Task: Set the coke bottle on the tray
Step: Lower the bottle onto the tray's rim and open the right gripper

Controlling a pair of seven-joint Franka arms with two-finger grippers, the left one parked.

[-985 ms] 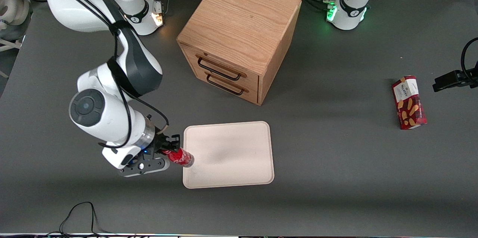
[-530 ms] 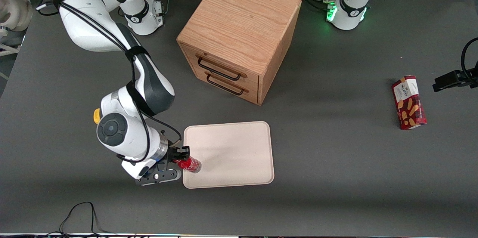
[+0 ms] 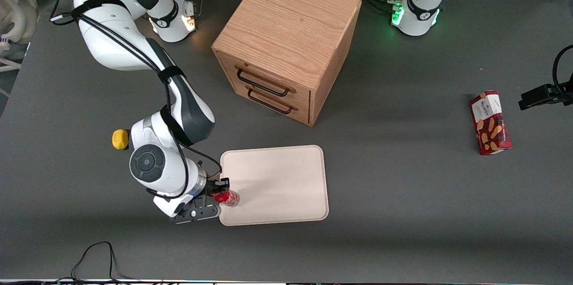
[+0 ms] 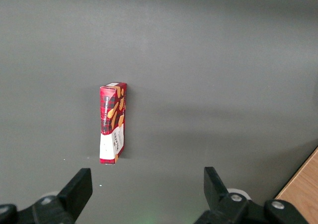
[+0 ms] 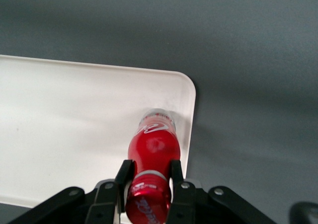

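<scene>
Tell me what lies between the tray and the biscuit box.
Only bare grey table, per the front view, between tray and biscuit box. The gripper holds the coke bottle over the tray's corner.

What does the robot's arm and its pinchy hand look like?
The working arm is made of rounded, glossy white shells with dark grey bands at the joints. Black cables run along it, held by a black strap. A round dark grey cap covers the wrist joint. Its gripper, at the tray's corner nearest the working arm, has two slim black fingers on a black base with small silver screws.
</scene>
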